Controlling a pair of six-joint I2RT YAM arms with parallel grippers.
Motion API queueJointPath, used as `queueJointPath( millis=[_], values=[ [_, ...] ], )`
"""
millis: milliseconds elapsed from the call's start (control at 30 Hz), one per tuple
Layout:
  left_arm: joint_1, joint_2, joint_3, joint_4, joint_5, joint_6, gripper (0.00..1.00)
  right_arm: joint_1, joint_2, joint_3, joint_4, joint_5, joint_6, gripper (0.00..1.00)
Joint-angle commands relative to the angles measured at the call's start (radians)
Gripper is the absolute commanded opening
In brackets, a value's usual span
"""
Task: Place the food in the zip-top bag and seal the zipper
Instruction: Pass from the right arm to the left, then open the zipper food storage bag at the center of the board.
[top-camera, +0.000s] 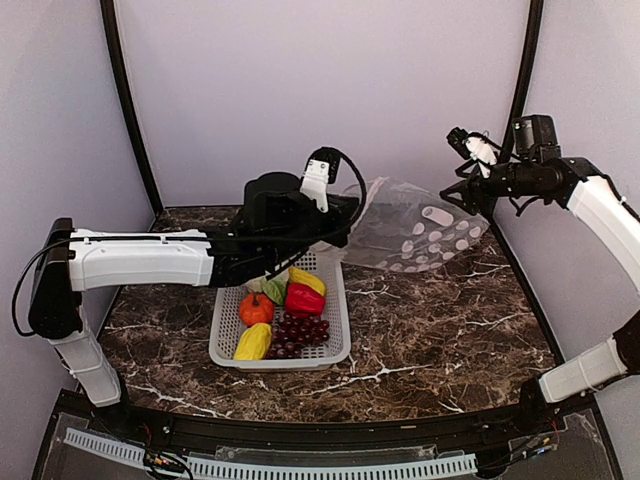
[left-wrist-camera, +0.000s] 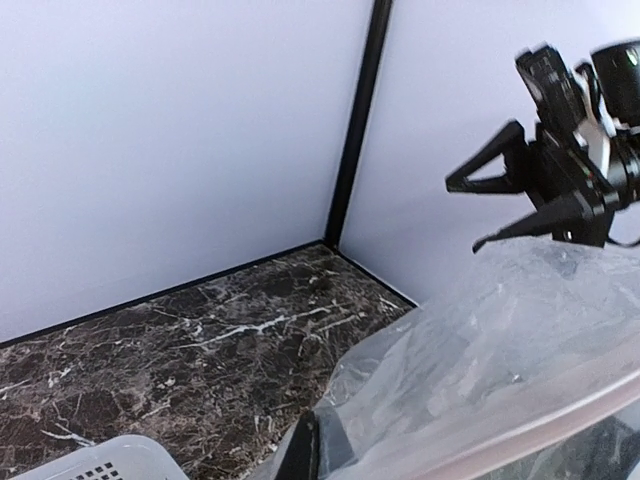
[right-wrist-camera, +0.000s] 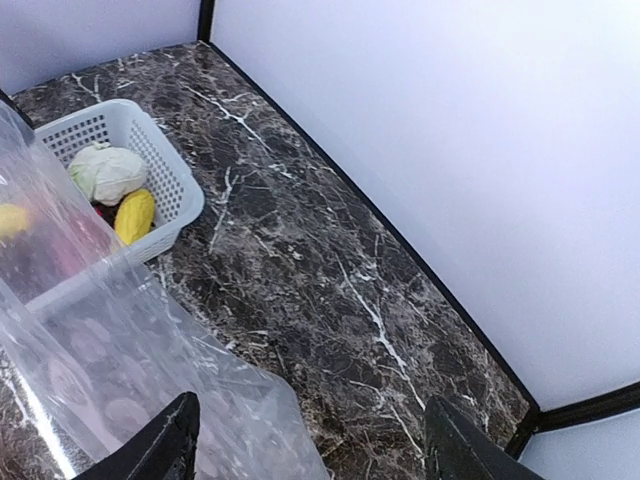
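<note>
We see the clear crinkly zip-top bag with pale dots hanging in the air over the far part of the dark marbled surface, stretched between the two arms. The left arm runs level from its shoulder at the left, its black wrist crossing above the grey-white perforated plastic basket, and the left gripper points right at the bag's near end. In its wrist view the plastic fills the lower right corner, with the whitish-pink zipper strip slanting across it. That gripper is clamped shut. The right arm climbs from its base at the lower right, bends high by the right wall and reaches left, so the right gripper sits well above the surface at the bag's far end. Its fingers stand wide apart, and the bag touches the lower one. All the food lies in the basket: the orange pumpkin, the red pepper, the dark red grape bunch, one yellow piece at the near left, another yellow piece behind the pepper, and the white-green cauliflower at the far end, under the left arm
</note>
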Motion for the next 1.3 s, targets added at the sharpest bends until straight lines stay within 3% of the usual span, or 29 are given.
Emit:
queueJointPath(
  millis=[0,100,200,300,500,733,1067,1267],
  values=[
    [0.054,-0.019,0.071,-0.056,-0.154,-0.190,0.01,-0.005,0.001,0.028,0.105,0.176,0.073,0.74],
    [0.103,-0.050,0.009,0.007,-0.183,-0.267,0.01,-0.009,-0.004,0.015,0.134,0.213,0.075,0.74],
    [0.134,-0.069,-0.052,0.074,-0.285,-0.355,0.01,-0.008,0.004,0.025,0.091,0.070,0.096,0.71],
    [0.138,-0.001,-0.018,0.141,-0.285,-0.472,0.01,-0.005,-0.014,-0.005,0.086,-0.083,0.172,0.65],
    [0.115,0.273,0.186,0.273,0.052,-0.664,0.01,0.020,-0.084,-0.113,0.130,-0.219,0.241,0.61],
    [0.005,0.338,0.191,0.367,0.062,-0.456,0.01,0.067,-0.130,-0.209,0.213,-0.198,0.306,0.74],
    [-0.059,0.349,0.144,0.417,-0.021,-0.424,0.01,0.139,-0.017,-0.158,0.188,-0.087,0.372,0.78],
    [-0.064,0.339,0.146,0.382,-0.044,-0.418,0.01,0.162,0.003,-0.181,0.183,-0.032,0.371,0.76]
  ],
)
